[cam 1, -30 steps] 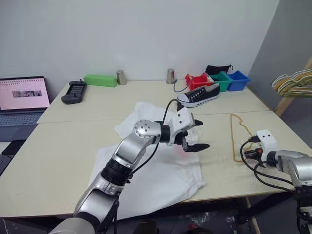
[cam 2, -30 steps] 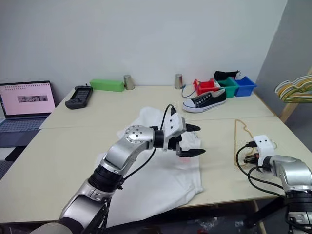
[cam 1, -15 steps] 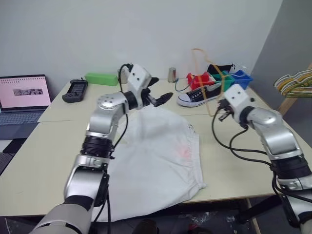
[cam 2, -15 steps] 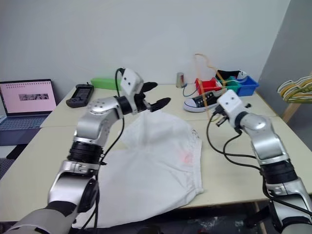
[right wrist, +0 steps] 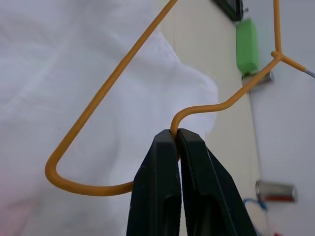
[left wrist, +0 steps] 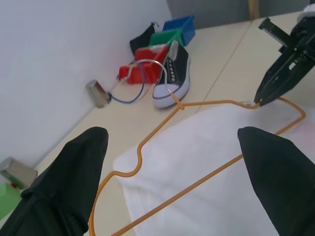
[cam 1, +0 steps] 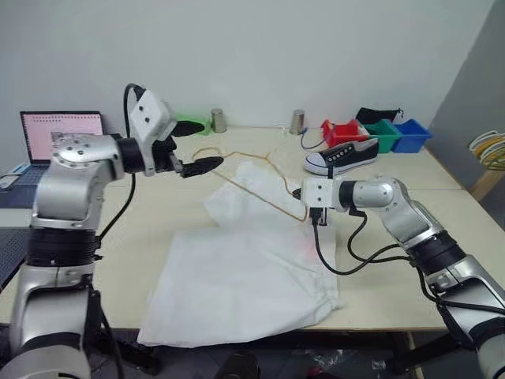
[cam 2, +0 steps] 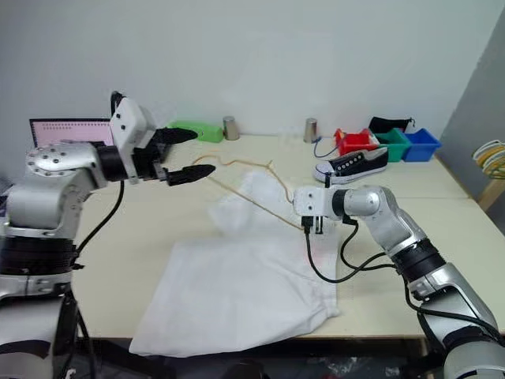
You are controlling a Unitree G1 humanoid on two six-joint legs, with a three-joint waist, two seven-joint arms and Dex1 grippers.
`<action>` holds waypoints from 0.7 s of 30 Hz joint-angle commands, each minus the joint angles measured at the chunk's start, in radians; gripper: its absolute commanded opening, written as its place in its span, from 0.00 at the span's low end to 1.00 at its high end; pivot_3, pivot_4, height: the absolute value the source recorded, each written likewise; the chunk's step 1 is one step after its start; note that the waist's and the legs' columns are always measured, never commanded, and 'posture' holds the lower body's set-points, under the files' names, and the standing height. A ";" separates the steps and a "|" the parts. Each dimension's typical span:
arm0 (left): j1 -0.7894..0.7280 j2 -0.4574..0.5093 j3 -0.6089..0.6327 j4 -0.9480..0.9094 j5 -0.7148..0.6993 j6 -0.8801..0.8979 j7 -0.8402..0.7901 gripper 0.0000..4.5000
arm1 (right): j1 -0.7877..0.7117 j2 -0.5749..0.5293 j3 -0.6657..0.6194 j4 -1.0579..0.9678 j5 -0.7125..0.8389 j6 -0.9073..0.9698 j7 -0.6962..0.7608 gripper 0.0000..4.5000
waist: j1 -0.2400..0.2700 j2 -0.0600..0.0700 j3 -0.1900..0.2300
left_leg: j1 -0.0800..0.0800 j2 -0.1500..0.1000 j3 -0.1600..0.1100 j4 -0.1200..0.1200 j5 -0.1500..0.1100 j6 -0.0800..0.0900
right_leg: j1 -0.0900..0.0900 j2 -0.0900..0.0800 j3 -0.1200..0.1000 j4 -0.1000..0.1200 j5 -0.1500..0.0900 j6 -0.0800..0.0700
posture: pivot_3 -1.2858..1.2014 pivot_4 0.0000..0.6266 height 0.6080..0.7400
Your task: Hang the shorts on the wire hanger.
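The white shorts [cam 1: 245,276] lie spread on the table's front half, with a faint red mark near their right edge. My right gripper [right wrist: 177,140] is shut on a bend of the thin orange-tan wire hanger [cam 1: 254,192] and holds it in the air above the far part of the shorts [left wrist: 206,147]. The hanger [left wrist: 206,103] stretches leftward from my right gripper [cam 1: 306,209] toward my left gripper [cam 2: 203,150]. My left gripper hangs raised at the left, open, with nothing between its fingers. The hanger's far end is close in front of it.
A laptop [cam 1: 59,130] stands at the far left beside a green box [cam 2: 193,130]. Two metal cups [cam 1: 218,120] stand at the back. A black sneaker [cam 1: 341,156] and red, green and blue bins [cam 1: 371,130] sit at the back right. A bunch of hangers [cam 1: 489,150] shows at the right edge.
My right gripper has lifted the hanger off the table's right side and swung it left over the shorts. My left gripper rose off the shorts and moved left, staying open.
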 commanded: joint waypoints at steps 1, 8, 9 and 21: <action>0.020 0.028 -0.016 -0.007 0.000 -0.025 -0.059 1.00 | -0.068 -0.024 0.013 0.048 -0.142 -0.262 -0.106 0.01 | 0.024 0.000 0.001 | 0.000 0.000 0.000 0.000 0.000 0.000 | 0.000 0.000 0.000 0.000 0.000 0.000 | 0.74 0.00 1.00; 0.001 0.012 -0.069 0.122 0.033 -0.077 -0.135 1.00 | -0.115 -0.066 -0.020 0.081 -0.412 -0.527 -0.436 0.01 | 0.106 -0.001 0.001 | -0.016 0.000 0.002 0.003 0.001 -0.002 | -0.015 0.000 0.001 0.001 0.003 -0.005 | 0.72 0.00 1.00; -0.005 0.011 -0.074 0.134 0.034 -0.076 -0.142 1.00 | -0.118 -0.072 -0.023 0.084 -0.439 -0.542 -0.470 0.01 | 0.113 0.000 0.001 | -0.017 0.000 0.002 0.003 0.000 -0.002 | -0.015 0.000 0.001 0.000 0.003 -0.005 | 0.72 0.00 1.00; 0.009 0.035 -0.140 0.151 0.027 0.036 -0.300 1.00 | -0.080 -0.145 -0.061 0.075 -0.637 -0.522 -0.730 0.01 | 0.158 0.000 0.001 | -0.018 0.000 0.007 0.003 -0.003 -0.008 | -0.016 -0.001 0.002 -0.001 0.000 -0.007 | 0.69 0.00 1.00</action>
